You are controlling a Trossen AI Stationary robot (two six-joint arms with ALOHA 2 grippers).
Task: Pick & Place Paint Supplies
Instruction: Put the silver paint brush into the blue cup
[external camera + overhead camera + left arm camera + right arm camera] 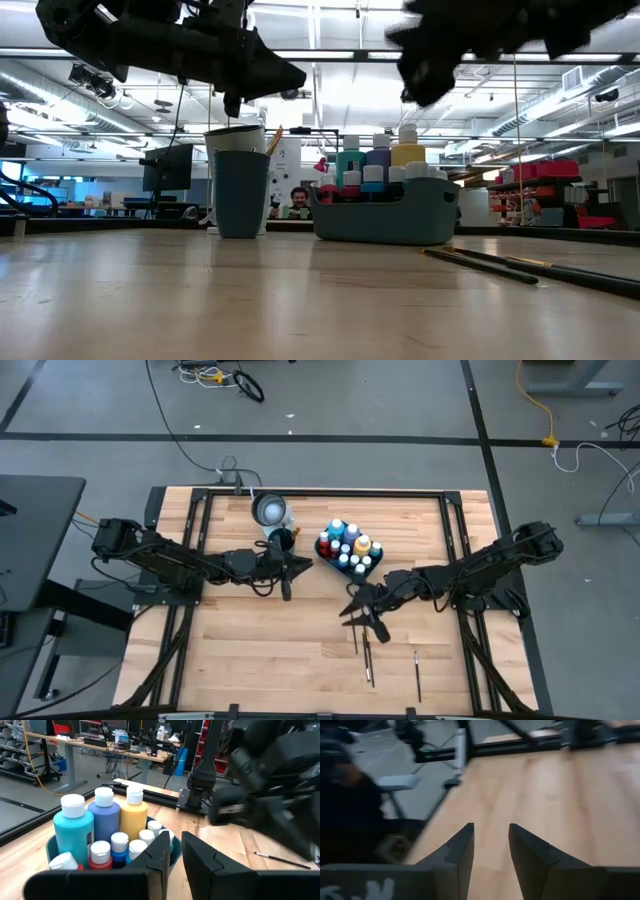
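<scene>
**Right arm over loose brushes — miss risk**

Right gripper (362, 612) is mid-frame in the high view, jaws parted, nothing held. Brushes (367, 656) lie just below; bottles (348, 547) sit in the tray (322, 552). Thin handles could roll away — jaws may clip the wood table (250, 650). Left gripper (300, 565) is narrow, empty, beside the cup (281, 540). Open workshop behind.

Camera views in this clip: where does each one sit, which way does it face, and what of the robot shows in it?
High view: overhead, straight down on the table; both arms show, left gripper by the cup.
Low view: table height, level across to the cup and the tray; arms overhead.
Left wrist view: past its own fingers at the paint bottles, the right arm beyond.
Right wrist view: its open fingers over bare wood.
Shared: tray and bottles in high, low and left wrist views.
</scene>
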